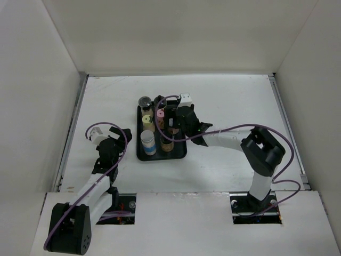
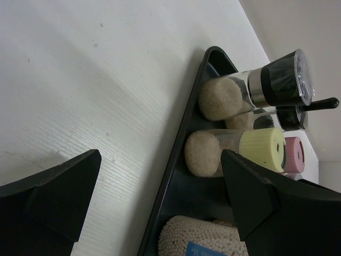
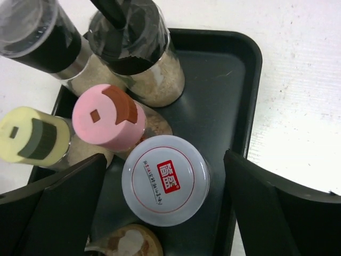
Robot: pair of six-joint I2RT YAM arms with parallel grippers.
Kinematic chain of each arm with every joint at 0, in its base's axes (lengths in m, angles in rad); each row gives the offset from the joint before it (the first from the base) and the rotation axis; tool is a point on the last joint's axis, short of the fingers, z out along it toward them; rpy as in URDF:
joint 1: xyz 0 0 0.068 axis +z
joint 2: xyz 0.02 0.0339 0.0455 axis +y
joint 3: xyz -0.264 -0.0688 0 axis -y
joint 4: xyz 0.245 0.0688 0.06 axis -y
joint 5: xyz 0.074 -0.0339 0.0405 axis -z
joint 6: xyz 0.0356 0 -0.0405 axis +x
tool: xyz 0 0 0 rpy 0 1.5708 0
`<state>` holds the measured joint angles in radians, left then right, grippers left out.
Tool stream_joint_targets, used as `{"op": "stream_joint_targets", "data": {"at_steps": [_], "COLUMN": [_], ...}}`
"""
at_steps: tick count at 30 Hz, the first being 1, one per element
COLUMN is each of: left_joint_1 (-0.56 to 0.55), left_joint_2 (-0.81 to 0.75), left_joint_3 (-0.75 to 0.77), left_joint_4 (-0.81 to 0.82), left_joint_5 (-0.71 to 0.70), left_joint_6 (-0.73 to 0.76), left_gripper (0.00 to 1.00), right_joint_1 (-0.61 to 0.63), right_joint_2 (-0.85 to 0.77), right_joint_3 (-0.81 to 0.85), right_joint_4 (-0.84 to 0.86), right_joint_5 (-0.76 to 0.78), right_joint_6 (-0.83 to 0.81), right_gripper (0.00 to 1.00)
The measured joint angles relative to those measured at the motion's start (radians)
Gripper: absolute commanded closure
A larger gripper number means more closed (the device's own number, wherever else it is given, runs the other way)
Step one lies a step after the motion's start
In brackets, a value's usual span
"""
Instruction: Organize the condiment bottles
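Several condiment bottles stand on a flat black tray (image 1: 183, 150). In the right wrist view my right gripper (image 3: 164, 176) is open, its fingers on either side of a white-capped jar with a red label (image 3: 166, 197), not touching it. Beside it stand a pink-capped jar (image 3: 109, 117), a yellow-capped jar (image 3: 34, 134), two black-capped jars (image 3: 133, 32) and a jar with brown contents (image 3: 128, 242). My left gripper (image 2: 160, 197) is open and empty at the tray's left rim (image 2: 178, 154), facing the yellow-capped jar (image 2: 261, 149) and the white jar with a blue band (image 2: 208, 240).
The tray sits mid-table in the top view, with white walls on three sides. My right gripper (image 1: 176, 122) hovers over the tray's right half. My left gripper (image 1: 109, 149) is above the bare table left of the tray.
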<state>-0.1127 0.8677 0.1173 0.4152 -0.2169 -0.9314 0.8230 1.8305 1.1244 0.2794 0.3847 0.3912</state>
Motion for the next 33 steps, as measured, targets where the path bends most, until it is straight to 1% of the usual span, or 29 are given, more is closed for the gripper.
{"op": "stream_joint_targets", "data": {"at_steps": [4,8,12,15,19,22,25,30,33], "left_joint_1": [0.000,0.000,0.001,0.001,0.003,0.003,0.008,0.010,0.008], "left_joint_2": [-0.004,-0.003,0.006,0.035,0.080,0.090,0.077,0.024,0.019], "left_joint_3": [0.000,0.001,0.018,0.039,0.054,0.054,0.054,0.054,0.054], "left_joint_4": [-0.002,-0.016,-0.047,-0.067,-0.076,-0.083,-0.084,-0.082,-0.079], "left_joint_5": [-0.001,-0.008,-0.008,-0.008,-0.007,-0.007,-0.010,-0.019,-0.027], "left_joint_6": [0.011,0.024,0.032,0.035,0.039,0.041,0.046,0.058,0.065], "left_gripper": [0.00,0.00,0.00,0.00,0.00,0.00,0.00,0.00,0.00], "right_joint_1": [0.003,-0.008,-0.044,-0.083,-0.134,-0.158,-0.170,-0.174,-0.174], "right_joint_2": [-0.079,-0.241,-0.419,-0.494,-0.488,-0.446,-0.415,-0.418,-0.418], "right_joint_3": [-0.038,-0.105,-0.223,-0.334,-0.466,-0.528,-0.534,-0.529,-0.529], "right_joint_4": [0.004,0.026,0.085,0.114,0.109,0.113,0.112,0.150,0.151], "right_joint_5": [0.017,0.055,0.138,0.204,0.253,0.263,0.254,0.254,0.253], "right_joint_6": [0.006,0.013,0.041,0.072,0.102,0.114,0.114,0.105,0.100], "right_gripper": [0.00,0.00,0.00,0.00,0.00,0.00,0.00,0.00,0.00]}}
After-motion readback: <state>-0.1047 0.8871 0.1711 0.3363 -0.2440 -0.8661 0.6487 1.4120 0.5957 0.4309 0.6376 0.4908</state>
